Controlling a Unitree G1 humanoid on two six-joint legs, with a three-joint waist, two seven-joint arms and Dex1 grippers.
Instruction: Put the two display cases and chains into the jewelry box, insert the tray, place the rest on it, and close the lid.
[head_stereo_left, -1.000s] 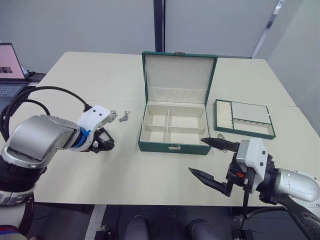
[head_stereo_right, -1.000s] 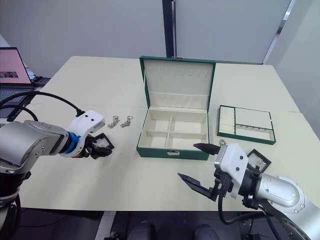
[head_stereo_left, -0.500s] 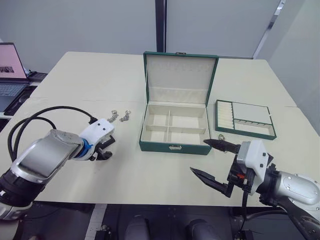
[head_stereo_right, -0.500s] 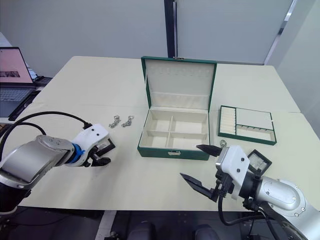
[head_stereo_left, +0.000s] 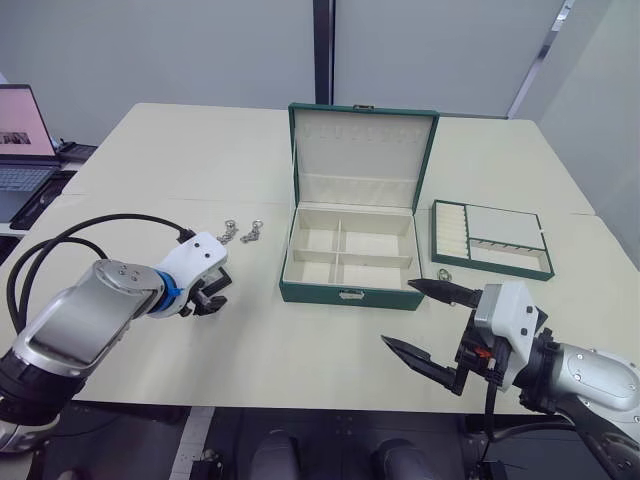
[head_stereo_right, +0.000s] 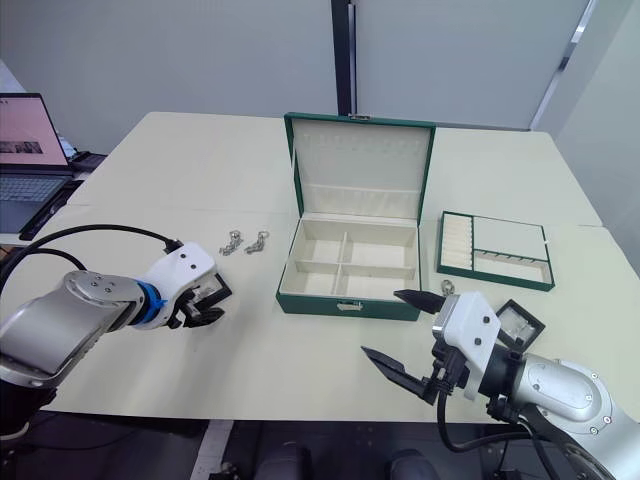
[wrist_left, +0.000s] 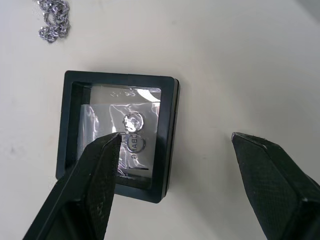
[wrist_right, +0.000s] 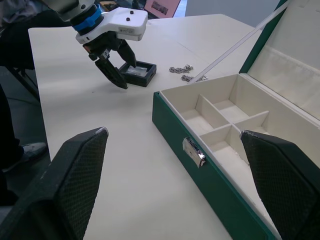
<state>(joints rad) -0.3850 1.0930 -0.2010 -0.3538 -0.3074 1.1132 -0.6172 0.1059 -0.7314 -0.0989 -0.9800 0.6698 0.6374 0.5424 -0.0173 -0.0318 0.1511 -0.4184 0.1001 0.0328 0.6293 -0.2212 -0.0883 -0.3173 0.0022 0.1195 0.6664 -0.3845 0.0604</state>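
The green jewelry box (head_stereo_left: 345, 293) stands open at the table's centre, its compartments bare. Two silver chains (head_stereo_left: 228, 232) (head_stereo_left: 250, 232) lie to its left. A black display case (wrist_left: 117, 135) with a clear window lies flat near the table's left front. My left gripper (wrist_left: 176, 137) is open above it, one finger over the window and the other past the case's edge. The green tray (head_stereo_left: 505, 222) lies right of the box. A second display case (head_stereo_right: 517, 322) sits beside my right wrist. My right gripper (head_stereo_left: 400, 312) is open wide, in front of the box's right corner.
A small silver ring (head_stereo_left: 442, 273) lies between the box and the tray's front corner. A laptop (head_stereo_left: 20, 140) sits off the table's far left. The table's front edge runs below both grippers.
My left arm has lowered and swung inward, its gripper staying over the black display case. The right gripper has barely moved.
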